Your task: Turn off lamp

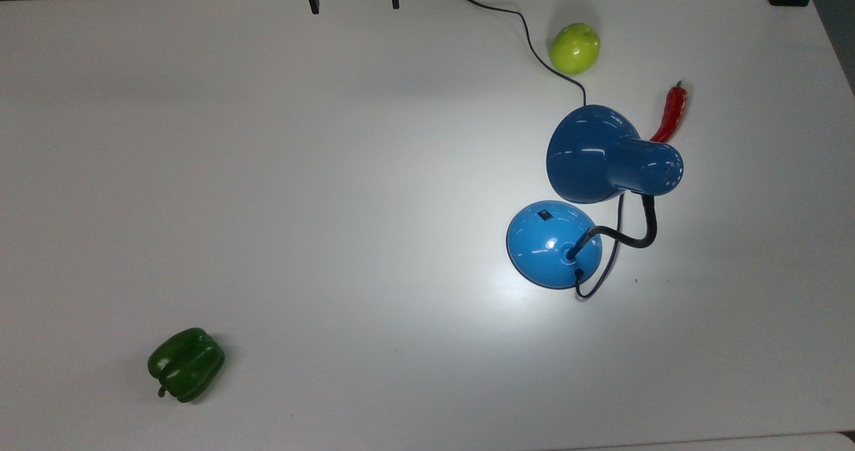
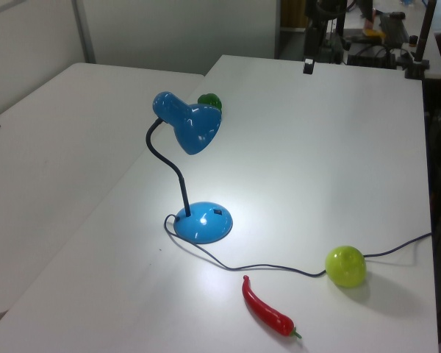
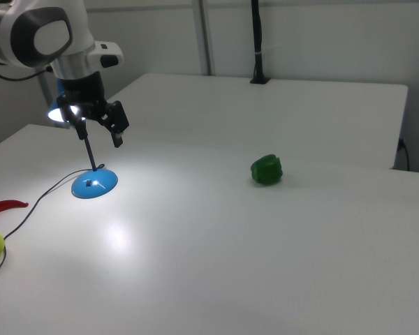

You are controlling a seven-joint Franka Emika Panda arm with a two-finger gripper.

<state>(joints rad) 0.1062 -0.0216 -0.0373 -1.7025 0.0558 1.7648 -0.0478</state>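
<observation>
Blue and glossy, the lamp (image 1: 588,190) stood toward the top view's right on the table (image 1: 334,204), lit, a bright pool around its base, so the task was not yet done. The gripper (image 1: 353,0) hung at the far edge, fingers wide apart and empty, well apart from the switch (image 1: 545,214) it had yet to press.

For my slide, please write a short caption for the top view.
Lit blue lamp on a white table, with apple, chilli and green pepper; gripper open.
</observation>
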